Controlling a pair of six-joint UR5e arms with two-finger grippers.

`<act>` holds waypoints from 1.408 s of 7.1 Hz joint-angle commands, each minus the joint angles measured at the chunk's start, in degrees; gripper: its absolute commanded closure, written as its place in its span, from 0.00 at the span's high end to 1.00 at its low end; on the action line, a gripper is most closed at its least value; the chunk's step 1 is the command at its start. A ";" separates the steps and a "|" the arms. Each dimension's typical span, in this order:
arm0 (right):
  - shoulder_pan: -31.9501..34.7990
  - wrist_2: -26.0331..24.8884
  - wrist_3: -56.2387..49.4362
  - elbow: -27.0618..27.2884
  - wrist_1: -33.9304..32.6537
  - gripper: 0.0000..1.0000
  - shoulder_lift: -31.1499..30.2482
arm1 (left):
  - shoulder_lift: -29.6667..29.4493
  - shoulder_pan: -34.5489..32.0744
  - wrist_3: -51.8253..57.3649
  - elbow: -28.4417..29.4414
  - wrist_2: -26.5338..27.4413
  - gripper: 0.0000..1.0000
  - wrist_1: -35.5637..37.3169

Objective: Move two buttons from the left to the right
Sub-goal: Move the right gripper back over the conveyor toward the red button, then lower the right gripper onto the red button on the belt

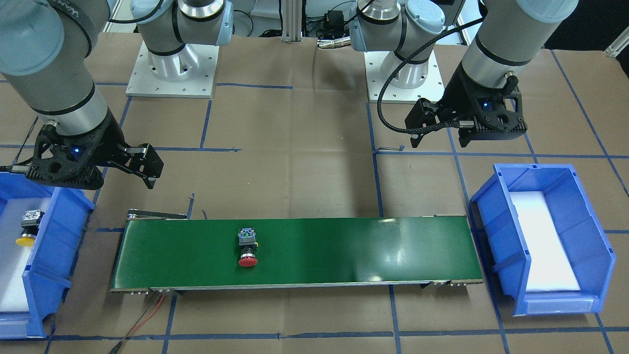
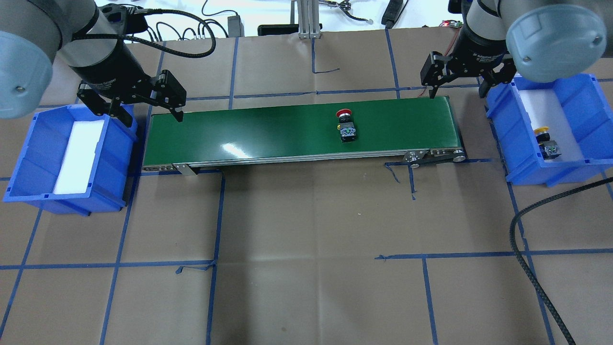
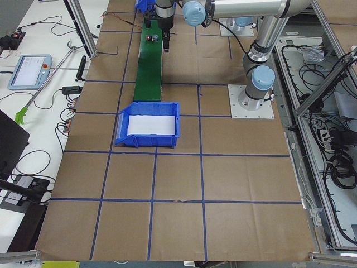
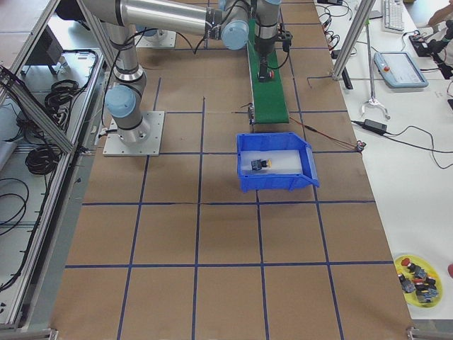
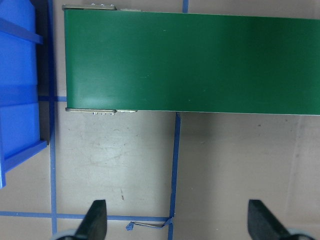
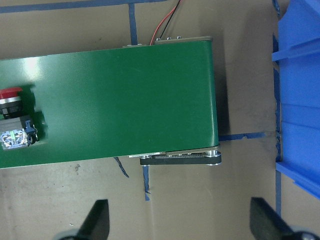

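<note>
Red cap pointing away from the robot, the red button [image 2: 345,125] lies on its side on the green conveyor belt [image 2: 268,129], nearer the belt's right end than its left. The yellow button [image 2: 546,143] lies on its side on the white foam liner of the right blue bin [image 2: 589,96], which sits just past that end of the belt. The right end effector [image 2: 457,93] hangs released, fingers spread, above the gap between belt end and bin, clear of both buttons. At the other end the left end effector [image 2: 154,120] is likewise spread wide and holds nothing, above the belt's left edge and beside the left blue bin [image 2: 28,143], which is also foam-lined. The tabletop [image 2: 311,230] is covered in brown paper marked into squares with blue tape; a black cable [image 2: 527,249] snakes across its right side. Red and black wires [image 1: 147,314] trail from the belt's right end. Beyond the tabletop, benches carry teach pendants [image 3: 30,70].
</note>
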 commanded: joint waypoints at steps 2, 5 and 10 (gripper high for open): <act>0.00 0.12 -0.08 0.00 -0.06 1.00 0.18 | 0.16 -0.03 0.00 -0.16 -0.06 1.00 -0.03; -0.09 0.12 0.01 0.18 -0.06 0.99 1.05 | 0.16 0.06 0.00 -0.17 -0.06 1.00 -0.12; 0.00 7.19 0.89 7.56 -15.08 0.97 6.49 | -0.01 -0.03 0.00 0.10 -0.15 1.00 -0.38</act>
